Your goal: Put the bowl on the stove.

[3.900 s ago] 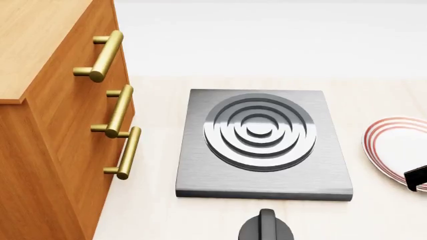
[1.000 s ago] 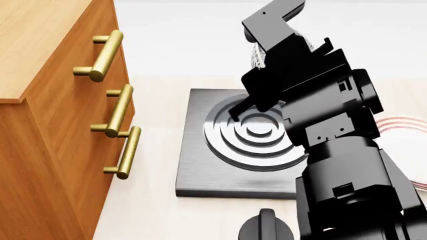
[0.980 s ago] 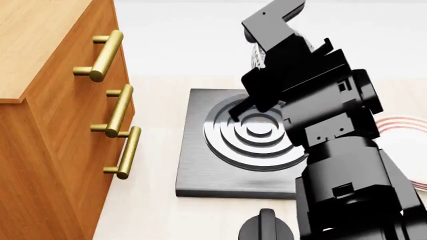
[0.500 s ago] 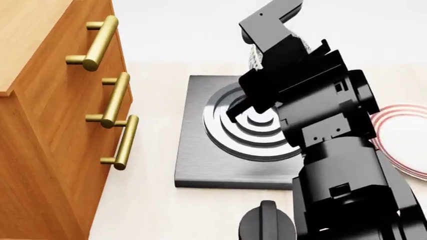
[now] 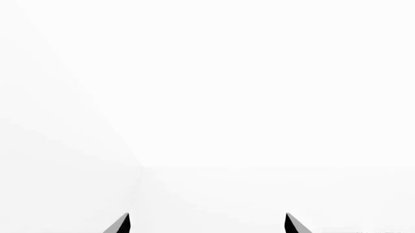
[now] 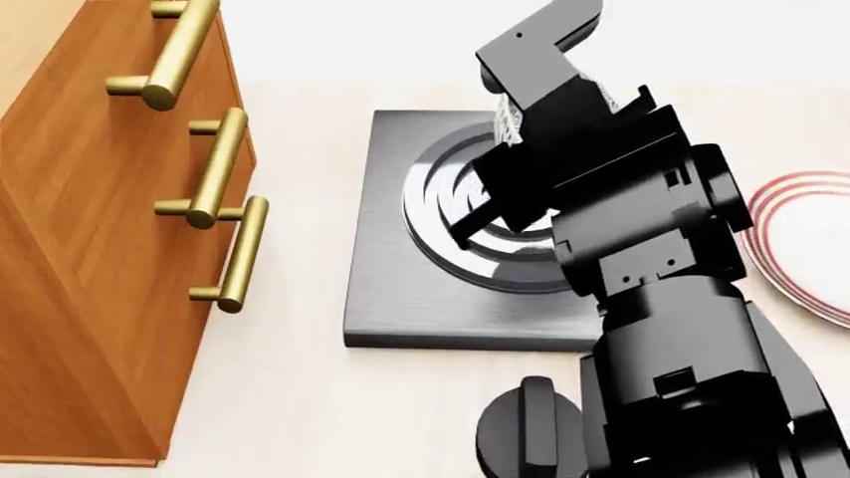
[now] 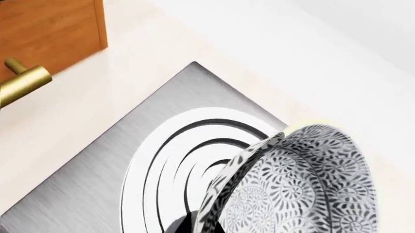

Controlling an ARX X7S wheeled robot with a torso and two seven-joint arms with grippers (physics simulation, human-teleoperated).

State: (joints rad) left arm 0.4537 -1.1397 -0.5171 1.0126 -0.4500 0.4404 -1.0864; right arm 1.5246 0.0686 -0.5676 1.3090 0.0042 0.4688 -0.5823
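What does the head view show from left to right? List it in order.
Wooden cabinet → its brass handles → stove → right arm holding the bowl above the burner → red-ringed plate.

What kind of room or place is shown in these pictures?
Probably a simulated kitchen counter: a stove with a ringed burner, a wooden cabinet with brass handles, and a red-rimmed plate on a pale worktop.

Grey-speckled white bowl (image 7: 304,189), dark-grey stove (image 7: 84,194)
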